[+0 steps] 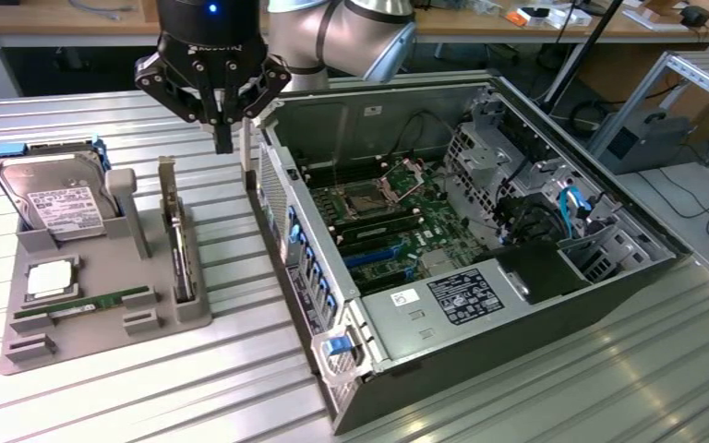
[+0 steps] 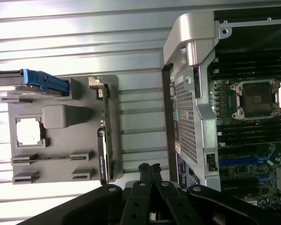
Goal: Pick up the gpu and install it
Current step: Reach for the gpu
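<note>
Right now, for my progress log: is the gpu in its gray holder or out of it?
In: the gpu stands on edge in a slot of the gray holder; the shut gripper hangs above, apart.

Bright even light; strong glare on table (image 2: 84, 47) (wrist view).

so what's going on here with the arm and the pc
A robot arm is working on getting the gpu into the open computer case. Nothing is picked up yet: the gpu stands on edge in its slot in the grey holder, across from the hard drive. The arm's fingers are shut and empty, hanging above the gap between the holder and the case.
</note>
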Robot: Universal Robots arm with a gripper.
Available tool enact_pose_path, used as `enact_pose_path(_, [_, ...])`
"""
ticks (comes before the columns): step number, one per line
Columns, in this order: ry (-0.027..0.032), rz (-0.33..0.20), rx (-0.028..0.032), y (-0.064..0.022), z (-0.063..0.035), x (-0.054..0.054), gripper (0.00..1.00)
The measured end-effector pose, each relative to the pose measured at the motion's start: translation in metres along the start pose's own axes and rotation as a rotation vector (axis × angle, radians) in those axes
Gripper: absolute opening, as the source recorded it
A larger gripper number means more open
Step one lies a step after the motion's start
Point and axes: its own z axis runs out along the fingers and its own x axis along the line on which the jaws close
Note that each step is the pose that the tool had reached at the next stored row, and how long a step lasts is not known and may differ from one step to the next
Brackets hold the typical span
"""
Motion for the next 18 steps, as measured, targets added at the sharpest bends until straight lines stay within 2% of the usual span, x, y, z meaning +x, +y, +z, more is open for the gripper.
enact_pose_path(18, [-0.0001, 0.0, 0.0018, -0.001, -0.0004, 0.013, 0.11])
